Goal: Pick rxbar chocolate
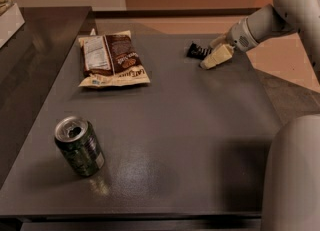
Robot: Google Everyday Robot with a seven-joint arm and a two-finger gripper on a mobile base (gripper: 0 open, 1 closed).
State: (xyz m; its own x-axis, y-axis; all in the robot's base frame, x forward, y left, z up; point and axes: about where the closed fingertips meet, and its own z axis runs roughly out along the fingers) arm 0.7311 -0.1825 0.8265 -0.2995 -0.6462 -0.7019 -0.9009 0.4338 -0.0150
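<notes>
The black rxbar chocolate [197, 51] lies just beside the hand [214, 49], on the side toward the snack bag [112, 59]. The hand is spread wide and holds nothing.

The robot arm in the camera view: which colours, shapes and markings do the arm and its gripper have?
The arm is pale grey-white, built of rounded tubular segments; small dark dots mark its joint housings. No loose cables show. The gripper, at the far right of the grey table beside the small black-wrapped bar, is cream and wedge-shaped.
</notes>
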